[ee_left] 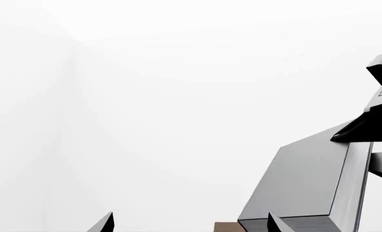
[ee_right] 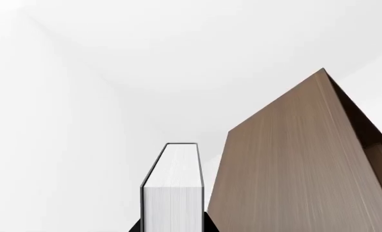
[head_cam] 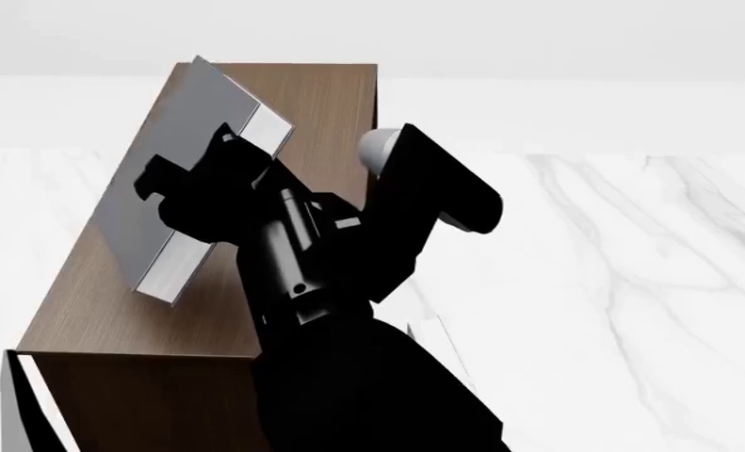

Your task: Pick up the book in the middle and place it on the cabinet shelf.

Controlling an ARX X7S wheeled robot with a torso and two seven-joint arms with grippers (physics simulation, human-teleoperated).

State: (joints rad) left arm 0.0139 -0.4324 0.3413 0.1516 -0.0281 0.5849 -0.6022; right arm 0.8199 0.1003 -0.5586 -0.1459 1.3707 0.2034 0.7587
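Held the book (head_cam: 184, 188) tilted above the cabinet shelf (head_cam: 322, 104), right gripper (head_cam: 202, 179) clamped across its covers for lowering flat; left gripper (ee_left: 191, 224) apart, jaws spread, empty.

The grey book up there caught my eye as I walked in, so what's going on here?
The robot's right claw is clamped on the book, a thick grey hardback with whitish page edges, holding it tilted over the flat top of the brown cabinet shelf. Whether the book touches the top yet cannot be told. The left claw holds nothing and points past the book at bare white background.
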